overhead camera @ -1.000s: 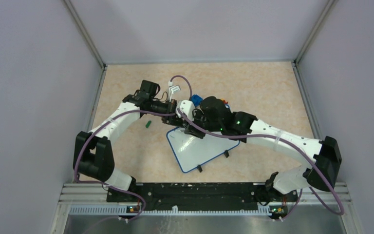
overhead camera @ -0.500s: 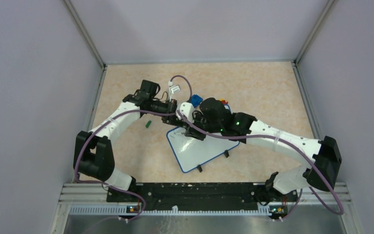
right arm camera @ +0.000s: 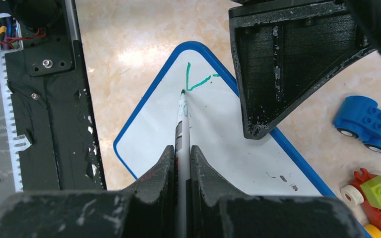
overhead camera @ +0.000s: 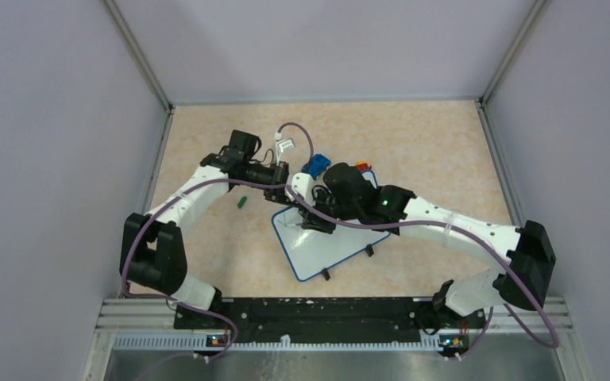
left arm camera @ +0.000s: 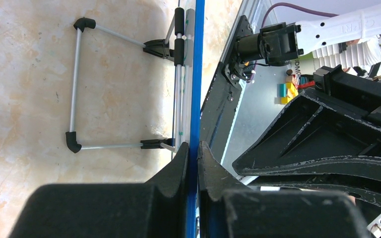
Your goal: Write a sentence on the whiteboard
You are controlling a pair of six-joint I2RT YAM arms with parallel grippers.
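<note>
Strokes [right arm camera: 198,85] are calling for light pressure: right gripper [right arm camera: 181,151] is clamping the marker [right arm camera: 182,111], left gripper [left arm camera: 193,148] is pinching the whiteboard [right arm camera: 213,141] rim.

We're looking down on a beige, marbled bench [overhead camera: 429,151]. The blue-rimmed whiteboard [overhead camera: 326,250] sits near its middle, turned at an angle. Just beyond the board's far edge we spot a blue toy car [right arm camera: 369,124] and a cluster of red, green and yellow bricks [right arm camera: 377,193]. Left of the board, a small green piece [overhead camera: 241,202] lies alone.
</note>
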